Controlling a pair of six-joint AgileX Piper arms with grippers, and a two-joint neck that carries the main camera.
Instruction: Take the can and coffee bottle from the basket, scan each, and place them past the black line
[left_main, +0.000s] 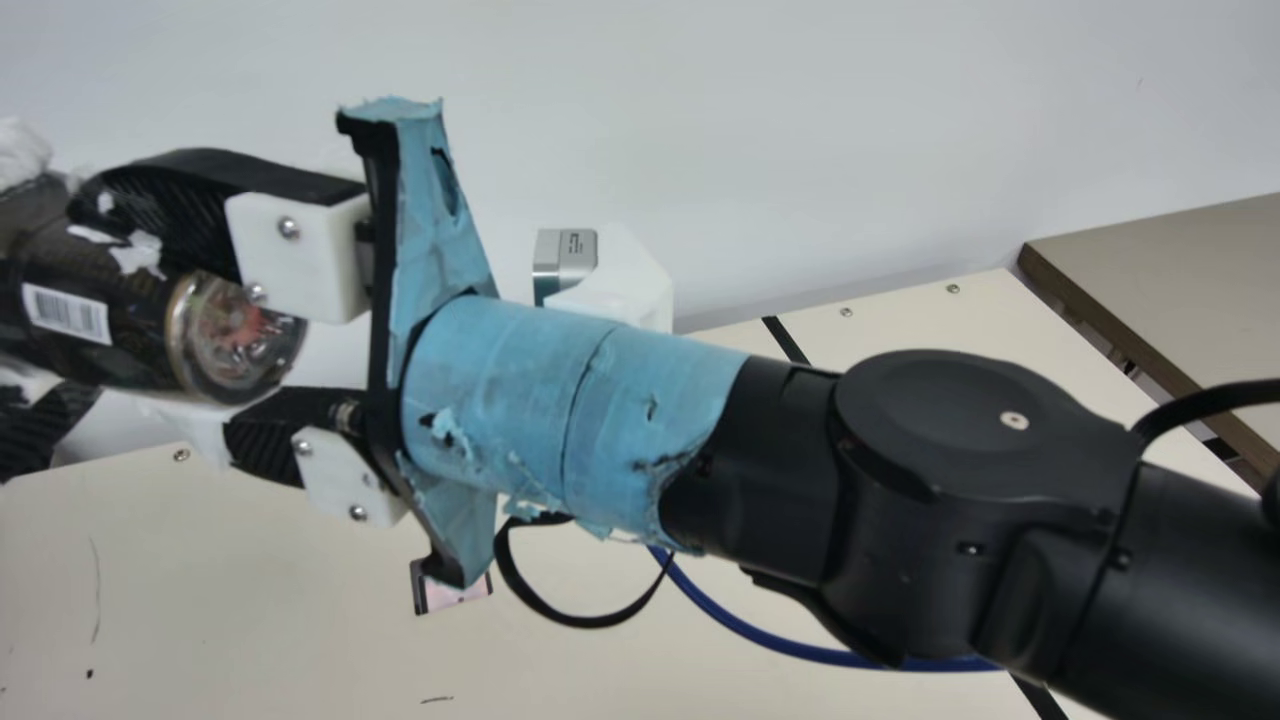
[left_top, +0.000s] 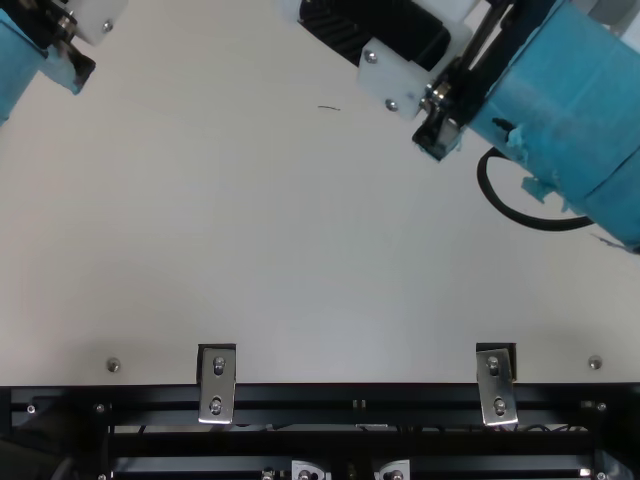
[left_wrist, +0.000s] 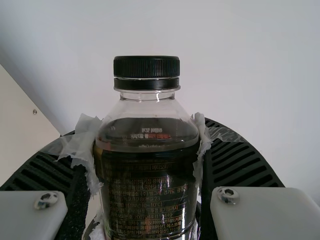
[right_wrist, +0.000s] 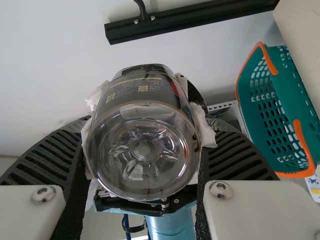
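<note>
1. Currently gripped at both ends, off the tabletop (left_main: 250, 560): coffee bottle (left_main: 130, 340), tilted, barcode (left_main: 65, 312) exposed in main view.
2. L gripper (left_main: 40, 425): closed to bottle width, w/ ribbed fingers on opposite sides nr. the shoulder. In L wrist view, note blk cap (left_wrist: 146, 70) pointing out past the fingers, dark liq. below.
3. R gripper (left_main: 160, 315): likewise closed to bottle width, w/ bottle btwn its fingers. In R wrist view, note clear base (right_wrist: 145, 150) facing the cam.
4. See torn wht tape (left_wrist: 80, 145) btwn L fingers and bottle; same type at R fingers.
5. Bottle pos. rel. to blk line (left_main: 787, 340): well apart, to main view's L. Trace line to tabletop's far edge.
6. Locate teal basket (right_wrist: 270, 105), orange handles, beside a tabletop edge in R wrist view.
7. Locate silver unit (left_main: 575, 260) beyond R arm, main view; also small pink-faced item (left_main: 455, 597) on tabletop, partly behind R gripper's housing.
8. In top view, find metal brackets (left_top: 217, 385) at tabletop's near edge.
</note>
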